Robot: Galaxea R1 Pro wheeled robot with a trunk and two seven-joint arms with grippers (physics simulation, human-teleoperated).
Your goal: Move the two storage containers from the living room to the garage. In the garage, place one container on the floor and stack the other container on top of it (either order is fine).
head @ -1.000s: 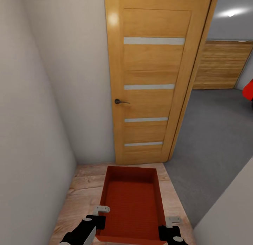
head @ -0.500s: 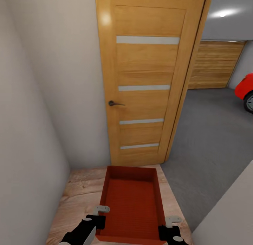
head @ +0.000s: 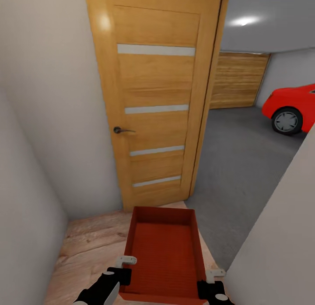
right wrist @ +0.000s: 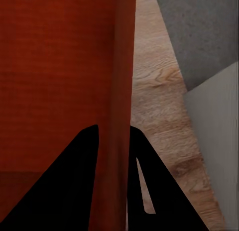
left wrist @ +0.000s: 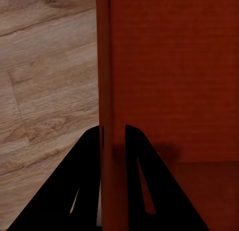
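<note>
By the wooden door, both hands grip the storage container.

head high, wrists close (shared container)

Home hallway; wooden door, garage, red car.

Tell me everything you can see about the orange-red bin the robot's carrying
The bin is a shallow open rectangular tray, orange-red, with thin plain walls, a finely ribbed bottom and no lid, and it is empty. It looks like plastic. It is held level, long axis pointing ahead, above the wood floor facing the door. The left pincer clamps its left wall and the right pincer its right wall, both near the near end.
</note>
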